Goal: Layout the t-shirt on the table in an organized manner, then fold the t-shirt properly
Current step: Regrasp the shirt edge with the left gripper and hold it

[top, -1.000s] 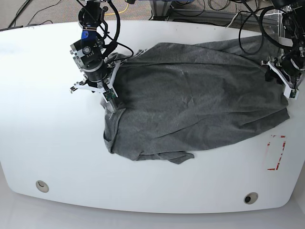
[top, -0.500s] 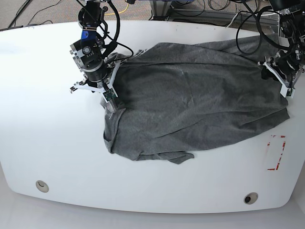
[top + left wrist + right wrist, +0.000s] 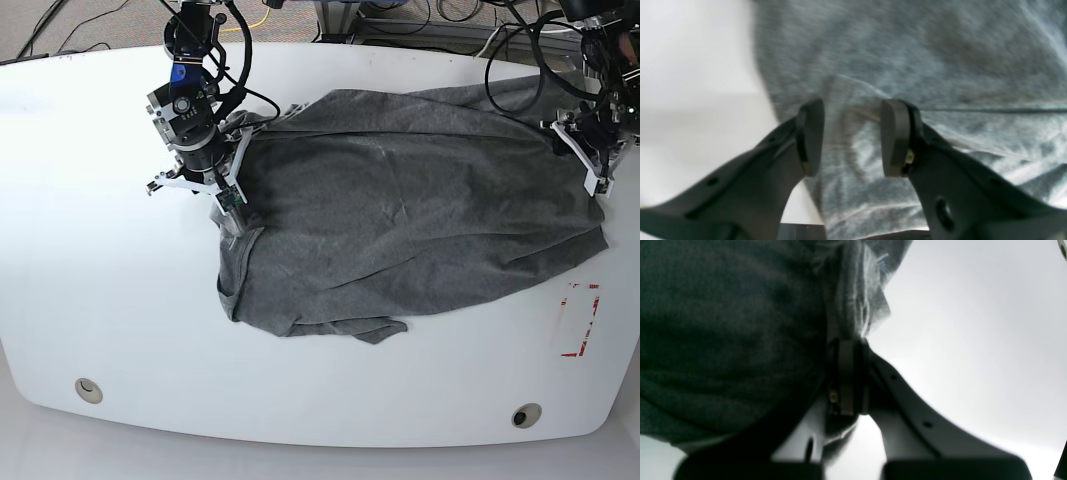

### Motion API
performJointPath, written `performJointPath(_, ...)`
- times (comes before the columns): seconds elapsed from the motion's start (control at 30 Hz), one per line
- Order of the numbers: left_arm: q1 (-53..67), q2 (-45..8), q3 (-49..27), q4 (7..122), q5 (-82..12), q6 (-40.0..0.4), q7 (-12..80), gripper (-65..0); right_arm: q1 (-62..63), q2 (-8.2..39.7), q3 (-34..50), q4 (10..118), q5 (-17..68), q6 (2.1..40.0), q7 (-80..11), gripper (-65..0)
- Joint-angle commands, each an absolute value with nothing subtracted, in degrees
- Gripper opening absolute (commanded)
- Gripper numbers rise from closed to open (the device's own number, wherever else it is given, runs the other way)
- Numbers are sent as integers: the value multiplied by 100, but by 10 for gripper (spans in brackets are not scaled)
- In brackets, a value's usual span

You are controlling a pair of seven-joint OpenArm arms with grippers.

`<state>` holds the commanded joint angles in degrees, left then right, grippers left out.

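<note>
Status: the layout stage is in progress and no fold has been made, judging from how the cloth lies. The t-shirt point(image 3: 410, 220) sits on the table point(image 3: 100, 280), spread across the middle and far right of the top. The body is mostly opened out, but its near-left portion is bunched into a narrow hanging lobe, and a rolled lip of cloth runs along the near edge. Diagonal wrinkles cross the centre. The red-tape rectangle point(image 3: 580, 320) lies just beside the shirt's near-right corner and is not covered.

Right gripper point(image 3: 848, 380): jaws clamped together on a gathered edge of the t-shirt; in the wrist view a ridge of cloth stands up from between the pads. In the base view this gripper is at the shirt's left edge.

Left gripper point(image 3: 851, 136): jaws parted, nothing between them. It hangs over the shirt close to its edge, with a raised crease of cloth in line with the gap. In the base view it is at the shirt's far-right edge.

Remaining work, as a judgement: straighten the bunched left side, flatten the rolled near edge, expose the sleeves and collar, then carry out all folds.

Limits of observation:
- Sleeves, collar and hem cannot be told apart in any view.
- The left wrist view is blurred; whether the pads touch the cloth cannot be told.
- The right wrist view is dark on the cloth side; how many layers are pinched cannot be told.
- Cables overlap the shirt's far-right corner.
</note>
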<state>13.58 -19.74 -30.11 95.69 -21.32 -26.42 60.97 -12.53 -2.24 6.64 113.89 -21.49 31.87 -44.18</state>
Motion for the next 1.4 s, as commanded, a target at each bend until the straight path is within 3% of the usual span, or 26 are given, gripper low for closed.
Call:
performJointPath(0.67,1262,-1921,-2853,9332,-2158,-2651,6097,-393,-1253,-215,664,11389,-2149,3187,-4418,-650)
performJointPath(0.73,1262,-1921,-2853,9332,-2167,-2651,6097,-371,-1253,-215,664,11389,-2149,3187,-4418,-650)
performJointPath(0.87,1262,-1921,-2862,9349,-2167,-2651,6097,-235,-1253,-215,664,11389,-2149,3187,-4418,-650)
performJointPath(0.93,1262,-1921,-2870,9402,-2167,-2651,6097,-206,-1253,-207,664,11389,-2149,3187,-4418,-650)
performJointPath(1.4,1253,-1921,-2862,9437,-2132,-2633,6097,-229,-1253,-207,664,11389,-2149,3187,-4418,-650)
